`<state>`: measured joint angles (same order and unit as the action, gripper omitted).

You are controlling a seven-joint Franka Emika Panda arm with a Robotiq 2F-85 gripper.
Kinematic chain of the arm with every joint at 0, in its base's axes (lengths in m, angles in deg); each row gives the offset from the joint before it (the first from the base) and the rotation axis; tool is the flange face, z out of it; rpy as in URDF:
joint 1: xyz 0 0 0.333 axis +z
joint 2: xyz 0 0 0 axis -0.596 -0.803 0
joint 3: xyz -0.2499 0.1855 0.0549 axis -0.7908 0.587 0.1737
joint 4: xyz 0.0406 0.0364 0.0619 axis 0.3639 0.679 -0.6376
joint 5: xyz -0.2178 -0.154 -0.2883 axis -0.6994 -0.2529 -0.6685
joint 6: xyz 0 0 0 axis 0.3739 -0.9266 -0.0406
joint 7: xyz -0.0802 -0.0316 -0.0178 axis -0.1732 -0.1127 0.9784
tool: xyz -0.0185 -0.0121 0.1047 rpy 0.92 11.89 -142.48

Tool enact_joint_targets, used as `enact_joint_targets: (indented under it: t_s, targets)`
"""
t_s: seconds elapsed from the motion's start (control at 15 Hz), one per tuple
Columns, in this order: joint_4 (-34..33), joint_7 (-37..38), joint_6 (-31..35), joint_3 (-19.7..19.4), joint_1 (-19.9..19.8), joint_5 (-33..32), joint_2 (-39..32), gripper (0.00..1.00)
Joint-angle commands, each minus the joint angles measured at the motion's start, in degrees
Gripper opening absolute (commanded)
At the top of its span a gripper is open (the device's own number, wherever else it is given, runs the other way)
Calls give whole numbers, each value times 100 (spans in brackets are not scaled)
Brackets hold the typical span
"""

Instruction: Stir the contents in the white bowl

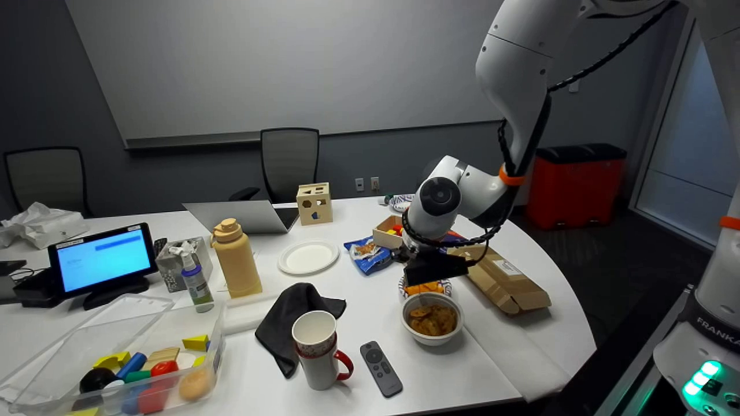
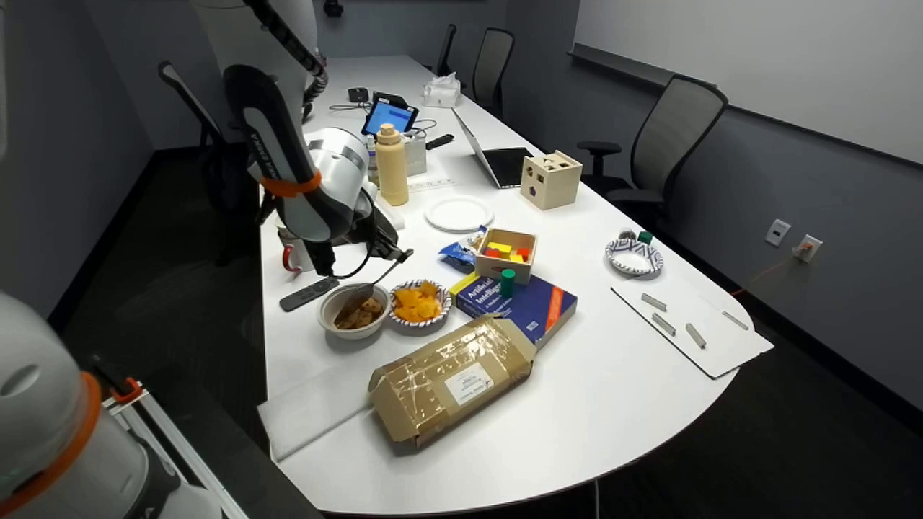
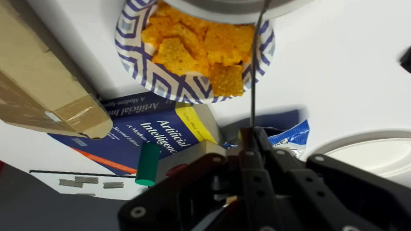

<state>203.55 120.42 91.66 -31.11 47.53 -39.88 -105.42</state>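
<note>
Pinching the thin handle of a spoon [image 3: 253, 70], the gripper [image 3: 253, 136] hangs over a white table [image 2: 613, 404], its fingers drawn together on the handle. The spoon slants down into the white bowl [image 2: 353, 334], which sits upright on the tabletop. Inside are the contents [image 1: 433, 320], a heap of brown and orange-brown food pieces, and in an exterior view the spoon's head is down in the bowl with them (the wrist view catches only part of the bowl, at its top edge).

Just beside it is a smaller paper bowl [image 3: 160, 86], patterned in blue and white and filled with bright orange chips [image 3: 183, 54]. In the wrist view the white bowl's rim overlaps it; whether the two touch cannot be told.

Nearby, a wooden box [image 2: 496, 268] holds red and yellow blocks [image 2: 502, 249], with a green cylinder [image 2: 508, 282] upright next to it on a blue book [image 2: 533, 297]. A taped cardboard box [image 2: 447, 382] lies close to the book; what it holds is hidden. A second patterned bowl [image 2: 633, 264] stands well apart.

In an exterior view, a clear plastic bin [image 1: 217, 349] holds coloured shapes [image 1: 165, 368]. Between bin and white bowl are an upright red-and-white mug [image 1: 318, 358], a dark cloth [image 1: 295, 320] and a remote [image 1: 381, 370].
</note>
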Motion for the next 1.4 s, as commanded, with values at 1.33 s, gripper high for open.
enact_joint_targets:
  t_s: [1.33]
  targets:
    - [83,285,-275,460,-215,-359,139,1]
